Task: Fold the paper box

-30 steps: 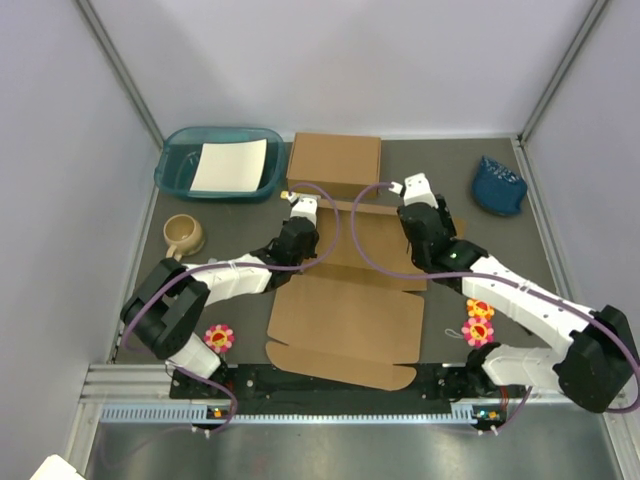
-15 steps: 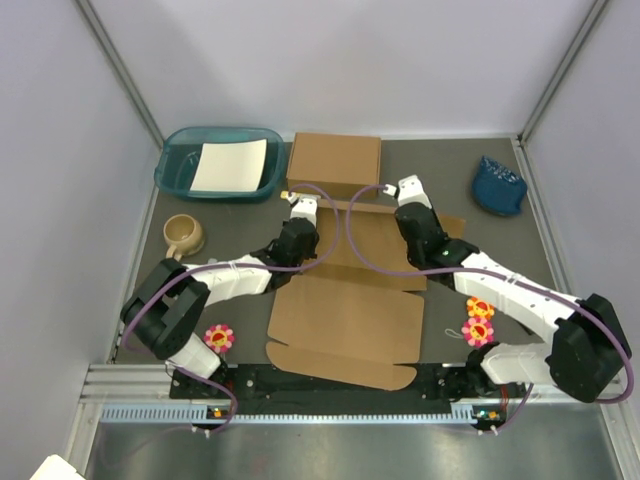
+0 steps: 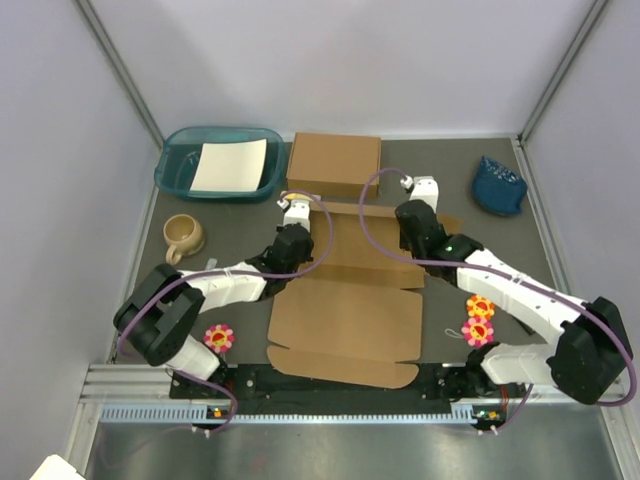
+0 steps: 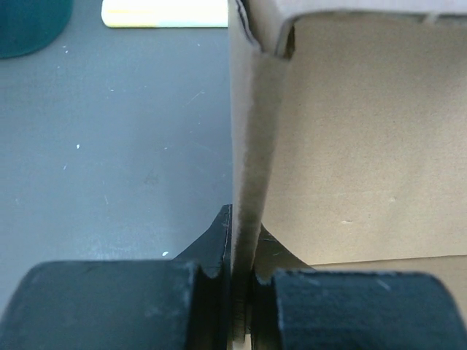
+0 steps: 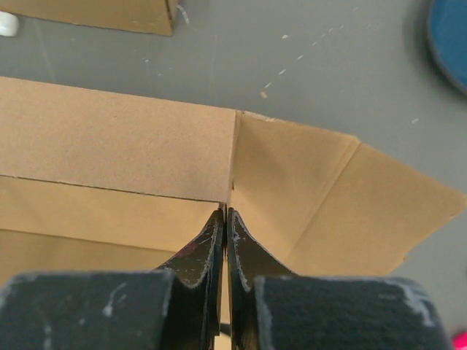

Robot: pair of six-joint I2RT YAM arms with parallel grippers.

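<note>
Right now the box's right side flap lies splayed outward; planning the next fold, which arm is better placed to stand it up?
Right. The right end effector sits shut at the corner where that flap meets the rear wall of the paper box. The left end effector is clamped on the opposite side wall.

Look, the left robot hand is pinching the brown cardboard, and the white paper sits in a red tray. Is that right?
Not quite: the tray is teal, not red, as the top view shows. The rest holds: the white paper sits in it, and the left gripper is pinching a raised wall of the paper box.
</note>
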